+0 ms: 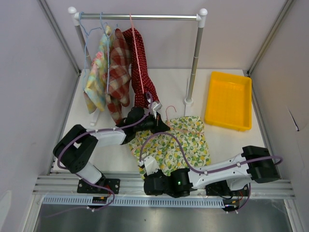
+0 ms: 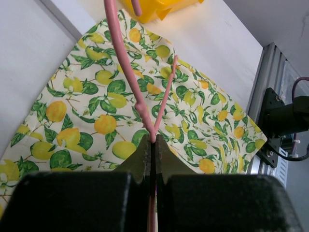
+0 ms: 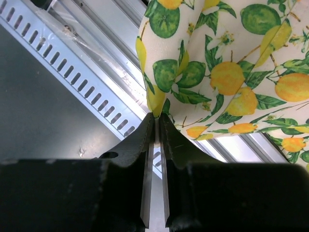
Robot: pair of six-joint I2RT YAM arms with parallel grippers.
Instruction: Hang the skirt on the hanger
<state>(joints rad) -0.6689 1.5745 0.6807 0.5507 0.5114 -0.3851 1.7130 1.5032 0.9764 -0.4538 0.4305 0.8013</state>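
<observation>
The skirt (image 1: 178, 142) is cream with a lemon and leaf print and lies spread on the table's near middle. It also shows in the left wrist view (image 2: 96, 116) and the right wrist view (image 3: 227, 72). A pink wire hanger (image 2: 161, 104) lies over the skirt, its hook (image 1: 169, 111) toward the rack. My left gripper (image 1: 157, 122) is shut on the hanger's wire at the skirt's far left edge; the left wrist view (image 2: 154, 141) shows the wire pinched between the fingertips. My right gripper (image 1: 148, 164) is shut on the skirt's near left corner, seen in the right wrist view (image 3: 157, 116), and holds it above the rail.
A clothes rack (image 1: 140, 16) at the back carries several hung garments on hangers, among them a red dotted one (image 1: 140, 72). Its right post (image 1: 193, 63) stands just behind the skirt. A yellow tray (image 1: 229, 100) sits at the right. A metal rail (image 1: 72, 183) runs along the near edge.
</observation>
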